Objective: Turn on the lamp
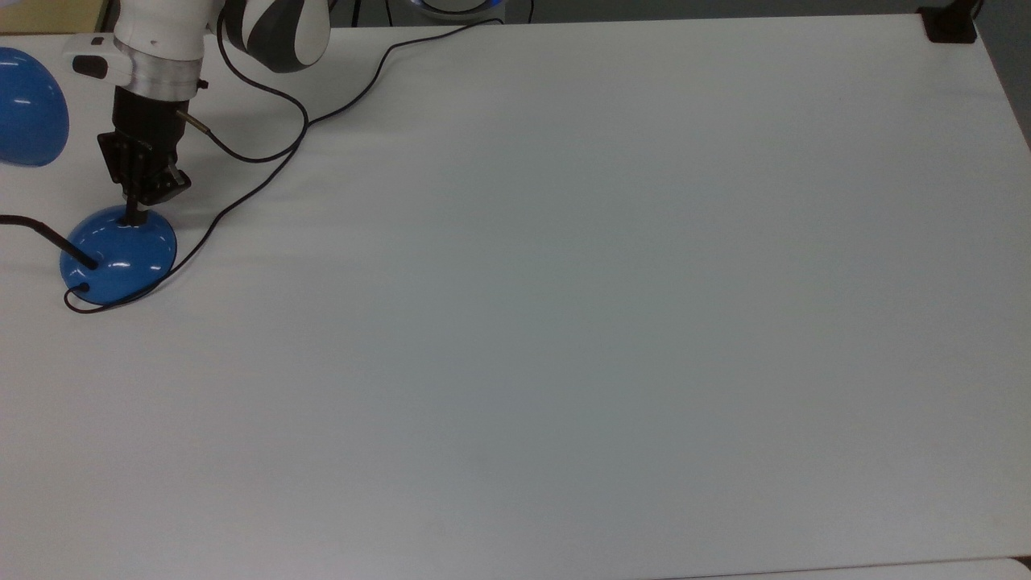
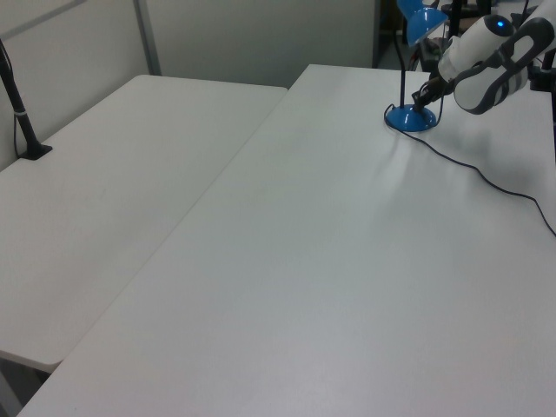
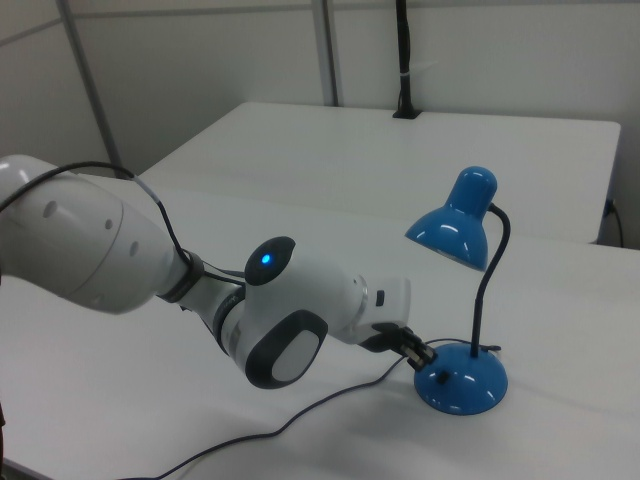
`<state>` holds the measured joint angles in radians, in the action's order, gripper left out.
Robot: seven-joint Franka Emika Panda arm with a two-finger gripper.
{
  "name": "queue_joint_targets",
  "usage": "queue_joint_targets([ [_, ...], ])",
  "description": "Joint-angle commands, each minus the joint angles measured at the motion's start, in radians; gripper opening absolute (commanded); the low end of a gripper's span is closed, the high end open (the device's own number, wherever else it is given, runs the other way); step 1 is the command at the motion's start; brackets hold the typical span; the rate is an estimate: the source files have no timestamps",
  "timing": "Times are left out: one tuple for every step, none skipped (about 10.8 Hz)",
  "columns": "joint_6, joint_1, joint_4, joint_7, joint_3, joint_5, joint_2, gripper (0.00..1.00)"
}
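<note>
The lamp stands at the top view's far left, with its glossy blue dome base on the white table and its blue shade at the frame edge. A thin black gooseneck joins the base to the shade. My gripper points down, fingers together, and its tip is just above the top of the base where the small black switch sits; the right view still shows the switch. In the left view the gripper is close to the base. In the right view the gripper is just above the base's left side.
The lamp's black cord loops around the base and runs to the table's far edge, passing near my arm's own cable. A black clamp sits on the table's far right corner. A second white table adjoins in the left view.
</note>
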<state>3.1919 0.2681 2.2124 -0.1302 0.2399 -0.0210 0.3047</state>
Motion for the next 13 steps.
queue_joint_targets([
  [0.028,0.025,0.013,-0.016,0.004,-0.007,0.002,0.0],
  [0.028,0.031,0.01,-0.013,0.009,-0.007,0.008,0.0],
  [0.028,0.031,0.01,-0.011,0.009,-0.007,0.014,0.0],
  [0.028,0.034,0.01,-0.011,0.009,-0.007,0.014,0.0],
  [0.028,0.034,0.01,-0.011,0.009,-0.007,0.016,0.0],
  [0.029,0.036,0.009,-0.011,0.009,-0.008,0.022,0.0],
  [0.028,0.034,0.004,-0.011,0.009,-0.008,0.024,0.0],
  [0.029,0.034,0.003,-0.011,0.009,-0.008,0.025,0.0],
  [0.029,0.033,-0.009,-0.012,0.009,-0.007,0.037,0.0],
  [0.028,0.031,-0.017,-0.014,0.009,-0.007,0.04,0.0],
  [0.028,0.031,-0.019,-0.016,0.009,-0.007,0.039,0.0],
  [0.026,0.031,-0.023,-0.017,0.009,-0.007,0.037,0.0],
  [0.026,0.031,-0.023,-0.017,0.009,-0.008,0.037,0.0],
])
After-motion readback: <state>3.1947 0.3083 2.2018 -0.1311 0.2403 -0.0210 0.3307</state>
